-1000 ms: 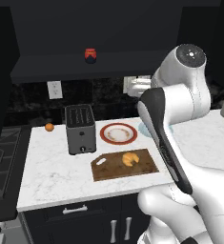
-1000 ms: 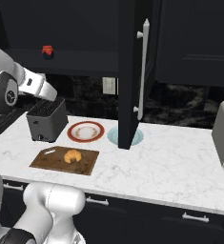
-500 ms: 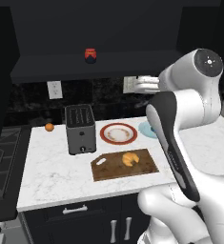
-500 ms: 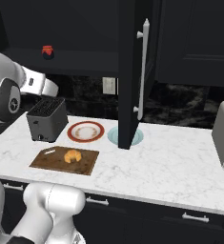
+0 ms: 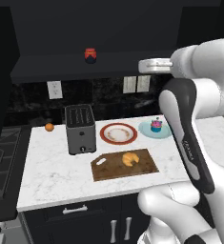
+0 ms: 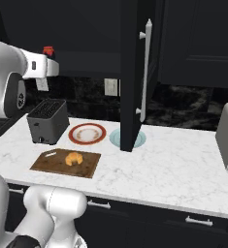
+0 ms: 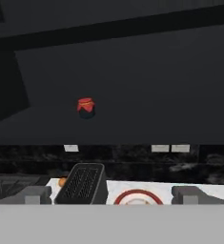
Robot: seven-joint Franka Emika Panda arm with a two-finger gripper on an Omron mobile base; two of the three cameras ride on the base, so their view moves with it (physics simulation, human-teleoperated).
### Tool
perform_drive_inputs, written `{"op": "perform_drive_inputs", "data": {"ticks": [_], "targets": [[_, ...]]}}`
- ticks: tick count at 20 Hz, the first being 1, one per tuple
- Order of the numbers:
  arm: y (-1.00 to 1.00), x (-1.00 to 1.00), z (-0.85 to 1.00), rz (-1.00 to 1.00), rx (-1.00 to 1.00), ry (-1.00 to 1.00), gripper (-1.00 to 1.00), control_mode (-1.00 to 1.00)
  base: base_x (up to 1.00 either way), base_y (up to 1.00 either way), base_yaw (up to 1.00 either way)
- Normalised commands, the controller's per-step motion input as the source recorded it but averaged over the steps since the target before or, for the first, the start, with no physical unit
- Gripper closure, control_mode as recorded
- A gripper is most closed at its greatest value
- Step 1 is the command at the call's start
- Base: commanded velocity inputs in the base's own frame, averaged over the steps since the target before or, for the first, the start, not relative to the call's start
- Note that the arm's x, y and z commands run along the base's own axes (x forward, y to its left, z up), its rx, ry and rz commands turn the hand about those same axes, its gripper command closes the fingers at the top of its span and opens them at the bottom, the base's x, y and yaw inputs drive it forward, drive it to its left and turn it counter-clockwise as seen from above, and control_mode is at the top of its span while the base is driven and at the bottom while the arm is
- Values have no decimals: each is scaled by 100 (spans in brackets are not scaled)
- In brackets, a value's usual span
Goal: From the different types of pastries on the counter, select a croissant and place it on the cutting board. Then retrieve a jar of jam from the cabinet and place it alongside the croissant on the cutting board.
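Two dark fingertips of my claw (image 7: pixel 111 194) stand spread as wide as they go, with nothing between them, and they face the open cabinet (image 7: pixel 132 86). Inside its recess the jar of jam (image 7: pixel 86 107) sits upright on the shelf, well apart from my claw and untouched; in the left base view the same jar (image 5: pixel 90 55) stands on that shelf above the toaster (image 5: pixel 80 128). My hand hangs raised at about the shelf's height, off to the right of the jar in that view. Below, on the white marble worktop (image 5: pixel 51 171), the cutting board (image 5: pixel 113 167) lies in front of the toaster and to its right, and the croissant (image 5: pixel 129 158) rests on the board, toward its right half. Behind the board sits a red-rimmed plate (image 5: pixel 118 133), just right of the toaster, and beyond that a pale blue dish (image 5: pixel 147 128) carries the pink-frosted cupcake (image 5: pixel 156 125). A small orange fruit (image 5: pixel 49 127) lies to the left of the toaster. In the right base view the open cabinet door (image 6: pixel 135 72) hangs edge-on over the pale dish, well to the right of the toaster.
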Motion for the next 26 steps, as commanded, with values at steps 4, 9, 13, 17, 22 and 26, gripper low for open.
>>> {"op": "perform_drive_inputs", "data": {"ticks": [4,9,13,17,22,26], "targets": [[0,90,-36,-7,12,-10,-100,-100,0,0,0],[0,91,-30,-9,17,-32,-100,-100,0,0,0],[-3,24,-1,-5,9,-10,-100,-100,0,0,0],[-22,0,19,6,16,-7,-100,-100,0,0,0],[-11,0,69,36,3,-12,-100,-100,0,0,0],[0,0,14,9,0,0,-100,-100,0,0,0]]}}
